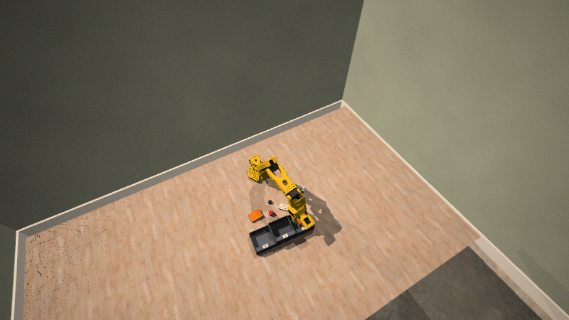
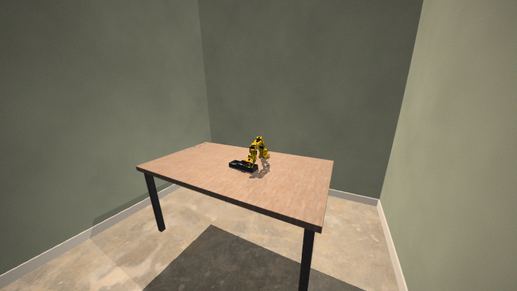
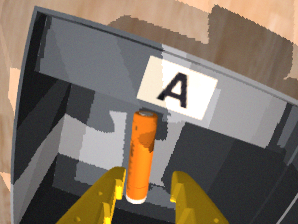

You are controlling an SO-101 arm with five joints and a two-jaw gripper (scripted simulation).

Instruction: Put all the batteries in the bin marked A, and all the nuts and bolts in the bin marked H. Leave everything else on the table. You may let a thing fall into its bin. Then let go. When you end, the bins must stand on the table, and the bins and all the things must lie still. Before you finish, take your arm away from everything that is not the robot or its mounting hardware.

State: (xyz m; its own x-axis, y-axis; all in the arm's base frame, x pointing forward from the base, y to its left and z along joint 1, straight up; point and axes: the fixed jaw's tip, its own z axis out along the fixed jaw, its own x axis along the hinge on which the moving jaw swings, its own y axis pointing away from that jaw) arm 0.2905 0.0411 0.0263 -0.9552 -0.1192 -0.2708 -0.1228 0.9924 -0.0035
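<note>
A wooden table top [image 2: 289, 188] is carried on black legs [image 2: 155, 202] in a room corner. Plain grey-green walls [image 2: 108, 90] are edged with a pale baseboard [image 2: 352, 197]. A mottled concrete floor [image 2: 108, 253] is seen below, partly covered by a dark grey mat [image 2: 223, 264].
</note>
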